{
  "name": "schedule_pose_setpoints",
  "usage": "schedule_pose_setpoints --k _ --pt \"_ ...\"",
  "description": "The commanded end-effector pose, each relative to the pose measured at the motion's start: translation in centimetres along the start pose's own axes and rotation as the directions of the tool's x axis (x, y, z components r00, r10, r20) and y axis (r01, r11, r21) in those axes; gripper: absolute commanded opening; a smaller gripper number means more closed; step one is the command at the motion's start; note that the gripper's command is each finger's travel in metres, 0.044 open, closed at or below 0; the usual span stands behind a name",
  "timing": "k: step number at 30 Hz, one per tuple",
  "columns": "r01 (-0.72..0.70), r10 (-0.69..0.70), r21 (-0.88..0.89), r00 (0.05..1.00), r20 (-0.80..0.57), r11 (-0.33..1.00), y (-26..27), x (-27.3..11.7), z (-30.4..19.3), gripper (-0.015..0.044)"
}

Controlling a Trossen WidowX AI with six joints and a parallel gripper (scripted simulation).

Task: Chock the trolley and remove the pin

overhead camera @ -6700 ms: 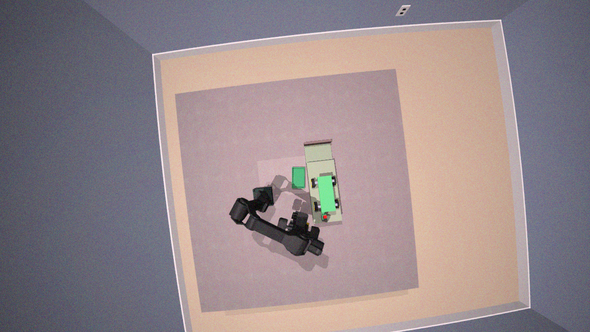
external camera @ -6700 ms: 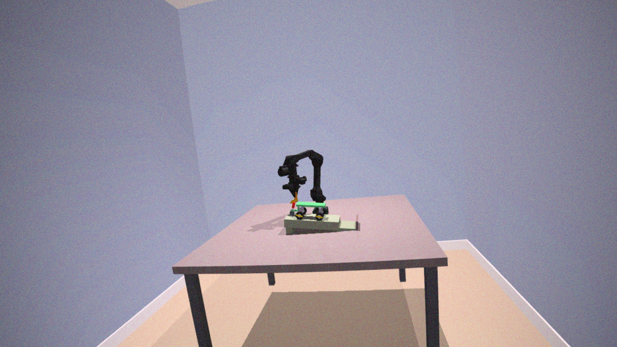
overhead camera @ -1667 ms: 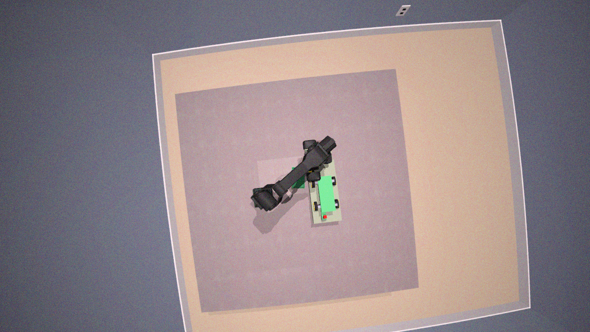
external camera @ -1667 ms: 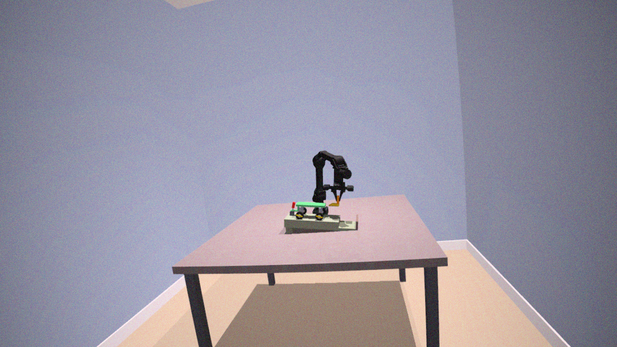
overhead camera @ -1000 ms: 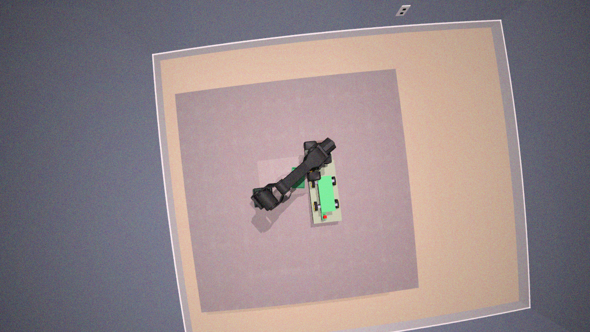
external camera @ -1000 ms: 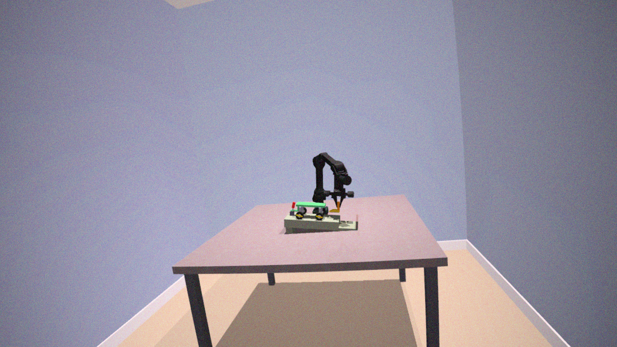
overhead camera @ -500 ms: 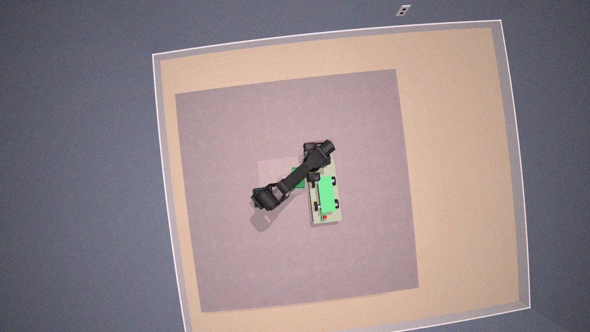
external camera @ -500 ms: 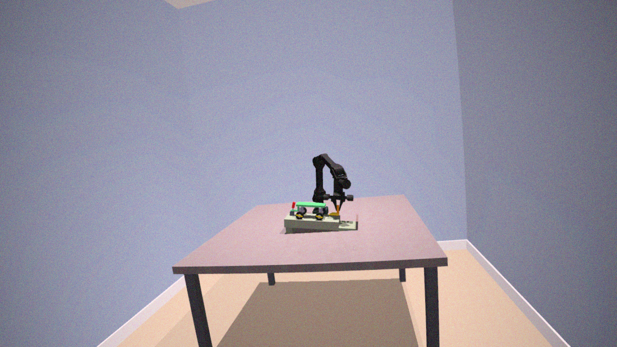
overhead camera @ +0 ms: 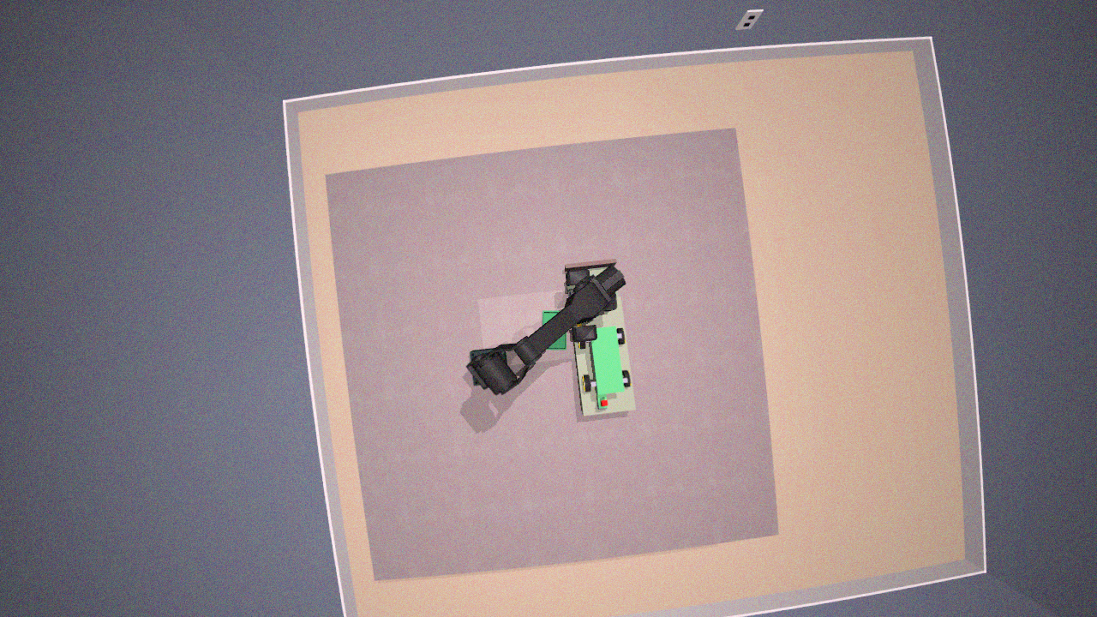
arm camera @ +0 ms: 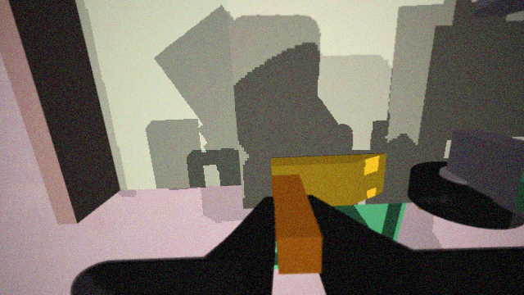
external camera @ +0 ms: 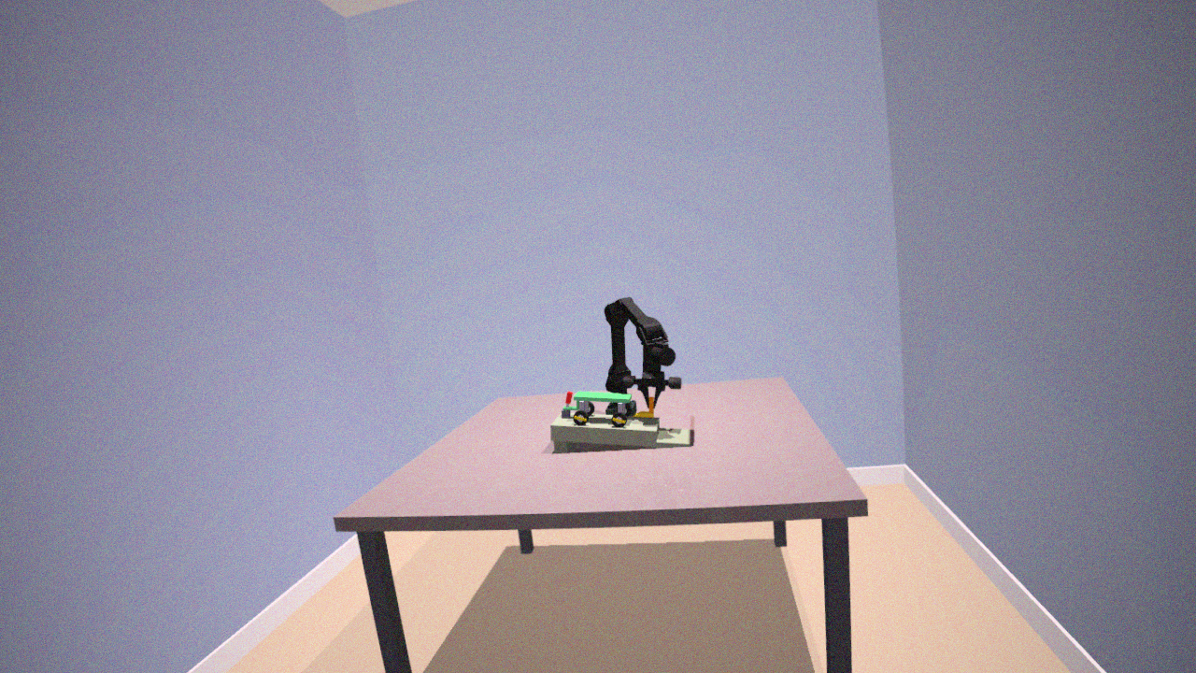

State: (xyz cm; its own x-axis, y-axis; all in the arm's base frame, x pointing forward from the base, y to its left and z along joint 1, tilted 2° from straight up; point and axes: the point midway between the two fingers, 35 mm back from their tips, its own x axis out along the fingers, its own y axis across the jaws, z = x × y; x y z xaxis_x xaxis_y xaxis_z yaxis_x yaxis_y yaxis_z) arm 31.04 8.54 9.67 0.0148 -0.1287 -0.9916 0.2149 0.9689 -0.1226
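Note:
My gripper [external camera: 651, 404] [arm camera: 288, 205] is shut on the orange handle of the yellow chock [external camera: 643, 414] [arm camera: 319, 180]. The chock is upright, low over the ramp [overhead camera: 622, 403] [external camera: 602, 432] [arm camera: 131, 90] near its tray-side edge; contact with the ramp is unclear. It is downhill of the trolley [overhead camera: 608, 360] [external camera: 602, 396], with a gap to the nearest black wheel [arm camera: 446, 205] in the wrist view. The red-headed stop pin [overhead camera: 604, 403] [external camera: 568, 397] stands at the trolley's uphill end. The green tray [overhead camera: 548, 320] [arm camera: 374, 217] is beside the ramp, partly hidden by the arm.
An upright end board [overhead camera: 590, 266] [external camera: 691, 429] [arm camera: 61, 102] stands at the ramp's low end, close to the gripper. The black arm [overhead camera: 548, 333] [external camera: 619, 343] reaches over the tray's corner and the lower ramp. The trolley's deck stands beside the gripper on the uphill side.

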Motion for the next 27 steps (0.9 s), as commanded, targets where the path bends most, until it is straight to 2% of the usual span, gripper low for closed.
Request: schedule_pose_setpoints --k 1,26,27 --pt "0.007 -0.007 -0.004 1.000 -0.003 1.000 -0.5 0.0 0.0 0.0000" --pt "-0.001 0.001 -0.001 1.000 0.000 1.000 -1.3 -0.3 0.3 0.0000" --pt "-0.001 0.001 -0.001 1.000 0.000 1.000 -1.3 -0.3 0.3 0.0026"
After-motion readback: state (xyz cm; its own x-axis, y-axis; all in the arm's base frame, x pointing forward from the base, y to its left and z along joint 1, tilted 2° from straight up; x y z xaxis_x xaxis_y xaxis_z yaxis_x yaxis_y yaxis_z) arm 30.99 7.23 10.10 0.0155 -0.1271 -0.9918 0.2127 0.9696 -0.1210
